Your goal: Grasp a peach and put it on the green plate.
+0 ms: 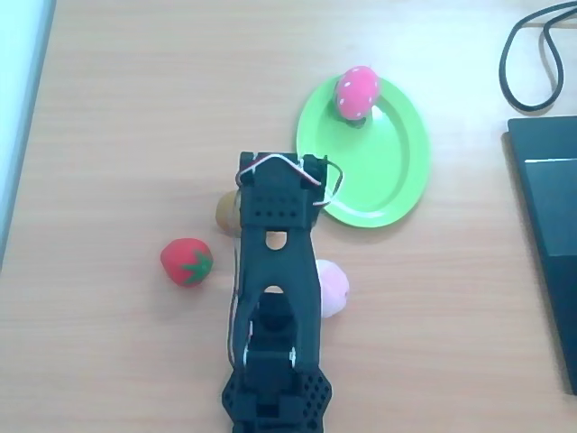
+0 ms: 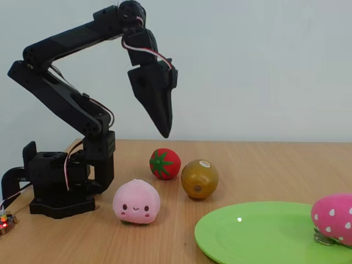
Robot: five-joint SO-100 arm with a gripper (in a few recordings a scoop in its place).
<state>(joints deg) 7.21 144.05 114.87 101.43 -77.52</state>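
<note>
The peach (image 2: 136, 202) is a pale pink round toy with a small dotted face, lying on the table in front of the arm's base. In the overhead view the peach (image 1: 335, 289) peeks out at the right side of the arm. The green plate (image 1: 388, 171) lies further out and to the right, and in the fixed view the plate (image 2: 258, 236) is at the lower right. My gripper (image 2: 164, 129) hangs high above the table, pointing down, shut and holding nothing. It is above and behind the peach, well apart from it.
A hot-pink strawberry (image 1: 356, 91) with white dots sits on the plate's far rim. A red strawberry (image 1: 187, 262) and a brown kiwi (image 2: 199, 179) lie on the table near the arm. A dark laptop (image 1: 545, 234) and a black cable (image 1: 532, 54) are at the right.
</note>
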